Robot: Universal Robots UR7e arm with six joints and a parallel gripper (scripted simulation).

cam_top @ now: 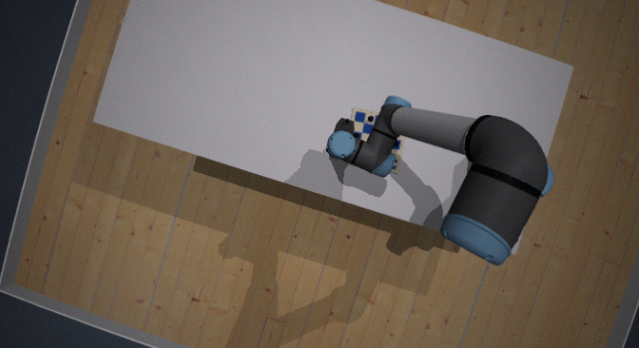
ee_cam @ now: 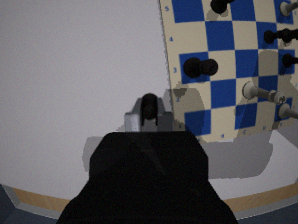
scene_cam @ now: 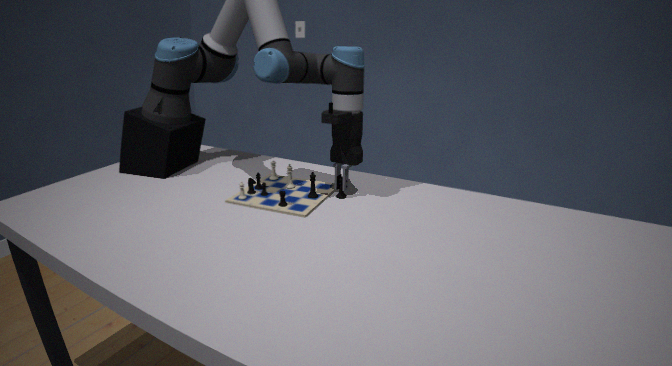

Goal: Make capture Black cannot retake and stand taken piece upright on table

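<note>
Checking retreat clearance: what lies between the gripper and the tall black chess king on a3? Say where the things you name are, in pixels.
No piece: only a strip of pale grey table (cam_top: pixel 238 84) (scene_cam: pixel 450 263) (ee_cam: pixel 100 60) and the board's cream border (ee_cam: pixel 172 82) separate gripper (scene_cam: pixel 341 186) (ee_cam: pixel 149 106) and king (cam_top: pixel 356 135) (scene_cam: pixel 313 186) (ee_cam: pixel 194 67), in the wrist view.
</note>
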